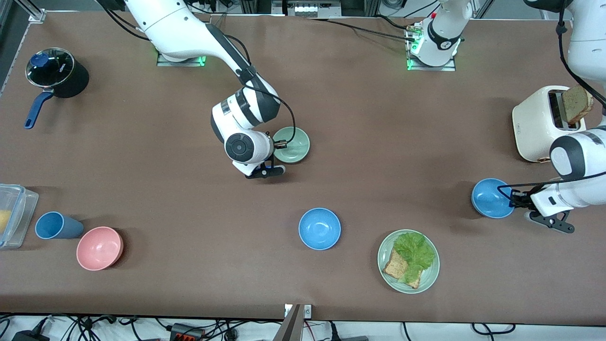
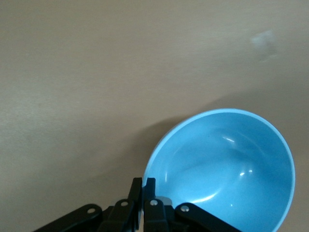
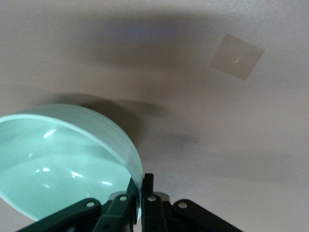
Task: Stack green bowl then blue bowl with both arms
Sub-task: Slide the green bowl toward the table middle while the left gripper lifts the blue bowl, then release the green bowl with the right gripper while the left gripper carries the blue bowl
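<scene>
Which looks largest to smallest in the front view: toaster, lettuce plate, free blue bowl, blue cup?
1. Toaster, clearly largest.
2. Plate holding lettuce and bread.
3. Free blue bowl near the table's middle.
4. Blue cup, lying on its side; close to the bowl in length but narrower, so that ranking is less sure.

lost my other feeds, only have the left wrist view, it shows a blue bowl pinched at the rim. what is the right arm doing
Observer: The right claw is shut on the rim of the small round pale sage-green matte plastic bowl.
Operator: is mine the only blue bowl
Observer: No. Your left claw holds one small round sky-blue matte bowl near the white toaster; a second loose blue bowl sits beside the pale green plate of lettuce and bread.
Operator: is the green one lifted
Observer: The right wrist view shows it tilted with shadow beneath, so it looks raised.
</scene>
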Robot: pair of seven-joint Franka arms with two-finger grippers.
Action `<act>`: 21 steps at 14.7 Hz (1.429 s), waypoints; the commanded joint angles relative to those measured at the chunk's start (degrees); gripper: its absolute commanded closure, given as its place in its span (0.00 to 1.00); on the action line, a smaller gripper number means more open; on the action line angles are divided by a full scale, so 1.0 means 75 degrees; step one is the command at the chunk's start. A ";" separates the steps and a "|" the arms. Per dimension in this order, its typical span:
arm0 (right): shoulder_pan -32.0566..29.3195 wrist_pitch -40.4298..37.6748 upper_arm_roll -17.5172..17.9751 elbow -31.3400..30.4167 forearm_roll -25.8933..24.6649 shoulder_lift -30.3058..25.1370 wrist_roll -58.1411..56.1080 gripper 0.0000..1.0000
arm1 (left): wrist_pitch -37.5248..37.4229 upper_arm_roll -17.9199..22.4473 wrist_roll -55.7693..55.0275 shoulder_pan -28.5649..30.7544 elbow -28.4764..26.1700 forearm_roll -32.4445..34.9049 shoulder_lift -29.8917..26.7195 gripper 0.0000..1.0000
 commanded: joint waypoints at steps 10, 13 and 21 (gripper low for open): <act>-0.0404 -0.1053 -0.1195 0.1399 -0.1303 -0.1941 0.0877 0.00 | -0.3350 -0.2153 -0.3689 0.0084 -0.0055 -0.0014 -0.1943 0.96; -0.0766 -0.1263 -0.1617 0.1399 -0.1235 -0.2433 0.0866 0.00 | -0.3491 -0.3324 -0.5714 0.0084 -0.0055 -0.0084 -0.2014 0.96; -0.2300 -0.1908 -0.1537 0.1399 -0.1316 -0.2985 -0.0514 0.00 | -0.2603 -0.4558 -1.0813 -0.1589 -0.0102 -0.0014 -0.1559 0.97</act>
